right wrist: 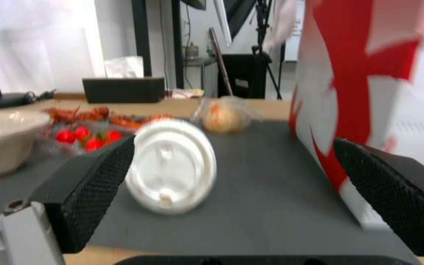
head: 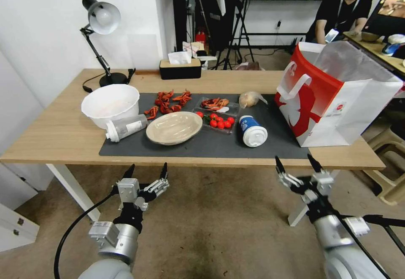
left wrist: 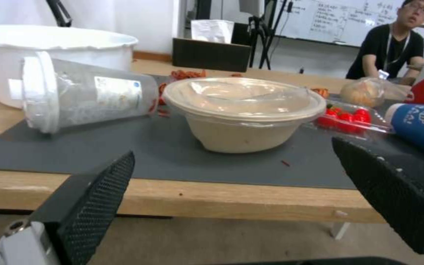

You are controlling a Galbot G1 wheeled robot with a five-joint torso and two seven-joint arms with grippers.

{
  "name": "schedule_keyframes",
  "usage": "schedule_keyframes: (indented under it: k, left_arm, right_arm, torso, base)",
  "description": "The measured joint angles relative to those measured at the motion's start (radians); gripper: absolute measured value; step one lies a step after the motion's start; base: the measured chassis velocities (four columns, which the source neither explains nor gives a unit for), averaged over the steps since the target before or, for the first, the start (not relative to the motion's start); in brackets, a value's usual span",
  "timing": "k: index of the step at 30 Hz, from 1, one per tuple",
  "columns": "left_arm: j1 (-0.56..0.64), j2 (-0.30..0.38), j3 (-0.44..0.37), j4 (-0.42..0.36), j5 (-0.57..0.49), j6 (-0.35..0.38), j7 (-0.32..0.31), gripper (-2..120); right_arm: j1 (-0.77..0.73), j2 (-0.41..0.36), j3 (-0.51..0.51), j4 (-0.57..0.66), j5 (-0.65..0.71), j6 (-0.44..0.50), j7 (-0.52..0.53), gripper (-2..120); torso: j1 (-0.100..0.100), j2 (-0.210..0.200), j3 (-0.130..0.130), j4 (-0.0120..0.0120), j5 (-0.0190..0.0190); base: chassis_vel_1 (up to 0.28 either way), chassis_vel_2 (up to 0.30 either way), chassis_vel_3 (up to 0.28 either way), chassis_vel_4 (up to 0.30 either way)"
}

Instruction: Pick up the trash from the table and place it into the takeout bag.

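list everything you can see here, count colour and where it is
takeout bag: 1, red and white, upright at the table's right end
table: 1, light wood, dark grey mat on top
lidded cup: 1, blue and white, lying on the mat beside the bag
beige dish: 1, mat centre
bottle: 1, translucent, white cap, lying left of the dish
bag of tan food: 1, clear, mat's far side
tomato tray: 1, clear, red tomatoes
crayfish shells: several, red, far side of mat
white bowl: 1, mat's left end
lamp: 1, black, far left
tissue box: 1, black, far edge
left gripper: jaws open, below the near table edge
right gripper: jaws open, near the table edge
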Motion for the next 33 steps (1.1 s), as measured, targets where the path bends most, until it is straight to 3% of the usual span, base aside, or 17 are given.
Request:
schedule_keyframes:
  k: [6,13,16,21,23,24,28,33]
  left_arm:
    - [0.002,0.003,-0.001,0.002,0.0,0.0,0.0,100]
    - [0.008,-0.001,-0.002,-0.002,0.001,-0.001,0.0,100]
    - [0.012,-0.004,-0.005,-0.005,0.003,-0.004,0.0,100]
    - [0.015,-0.007,-0.007,-0.007,0.004,-0.004,0.0,100]
    - [0.016,-0.009,-0.008,-0.007,0.006,-0.006,-0.001,100]
    - [0.016,-0.009,-0.008,-0.007,0.006,-0.006,-0.001,100]
    - [0.017,-0.012,-0.01,-0.001,0.007,-0.01,-0.002,100]
    - [0.017,-0.015,-0.011,0.004,0.007,-0.012,-0.002,100]
  right_arm:
    - [0.114,-0.018,-0.057,-0.016,0.008,-0.073,0.031,100]
    - [0.267,-0.026,-0.151,-0.046,0.036,-0.203,0.099,100]
    - [0.387,-0.026,-0.222,-0.068,0.061,-0.323,0.167,100]
    - [0.442,-0.024,-0.257,-0.081,0.068,-0.381,0.209,100]
    - [0.486,-0.022,-0.282,-0.087,0.095,-0.468,0.257,100]
    - [0.486,-0.022,-0.282,-0.087,0.095,-0.468,0.257,100]
    - [0.549,-0.016,-0.307,-0.1,0.157,-0.661,0.343,100]
    - [0.568,-0.008,-0.317,-0.117,0.191,-0.75,0.383,100]
  torso:
    - [0.0,0.0,0.0,0.0006,0.0001]
    - [0.0,0.0,0.0,0.0004,0.0001]
    - [0.0,0.0,0.0,0.0005,0.0001]
    - [0.0,0.0,0.0,0.0006,0.0]
    - [0.0,0.0,0.0,0.0005,0.0001]
    - [0.0,0.0,0.0,0.0005,0.0001]
    - [0.0,0.0,0.0,0.0003,0.0]
    - [0.0,0.0,0.0,0.0004,0.0]
  base:
    - [0.0,0.0,0.0,0.0]
    - [0.0,0.0,0.0,0.0]
    - [0.0,0.0,0.0,0.0]
    - [0.0,0.0,0.0,0.0]
    - [0.0,0.0,0.0,0.0]
    - [0.0,0.0,0.0,0.0]
    - [0.0,0.0,0.0,0.0]
    - [0.0,0.0,0.0,0.0]
